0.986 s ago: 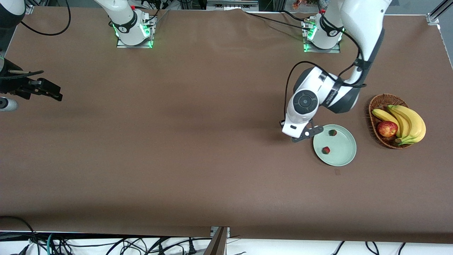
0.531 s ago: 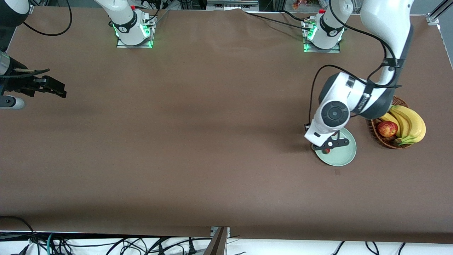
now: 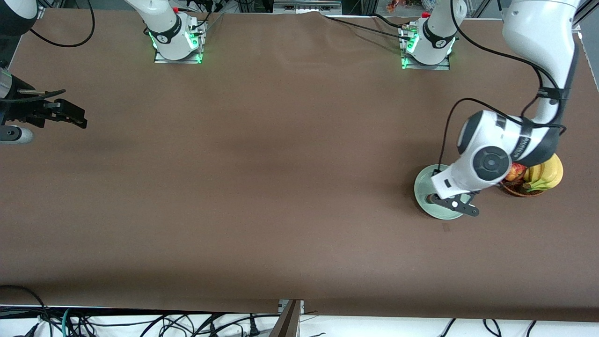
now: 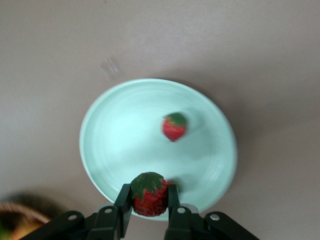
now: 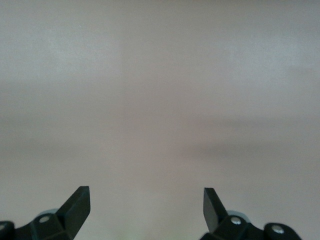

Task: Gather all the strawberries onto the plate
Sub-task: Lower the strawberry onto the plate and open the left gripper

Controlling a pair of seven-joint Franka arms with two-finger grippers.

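Note:
My left gripper [image 3: 455, 204] [image 4: 149, 194] is shut on a small red strawberry [image 4: 149, 196] with a green top and holds it just above the rim of the pale mint-green plate [image 3: 422, 185] [image 4: 120, 135]. A second strawberry [image 4: 174, 127] lies in the plate. A sliver of red [image 4: 172, 183] shows in the plate right beside the held berry; I cannot tell what it is. In the front view the left arm hides all but part of one berry. My right gripper [image 3: 63, 116] [image 5: 146, 200] waits open and empty over bare table at the right arm's end.
A brown wicker basket [image 3: 518, 189] with bananas [image 3: 546, 172] and a red apple [image 3: 514, 172] stands beside the plate, toward the left arm's end, partly under the left arm. Brown cloth covers the table.
My left gripper has moved from beside the plate to over it, toward the basket, and the arm now hides all but part of one of the plate's berries in the front view. My right gripper shifted slightly.

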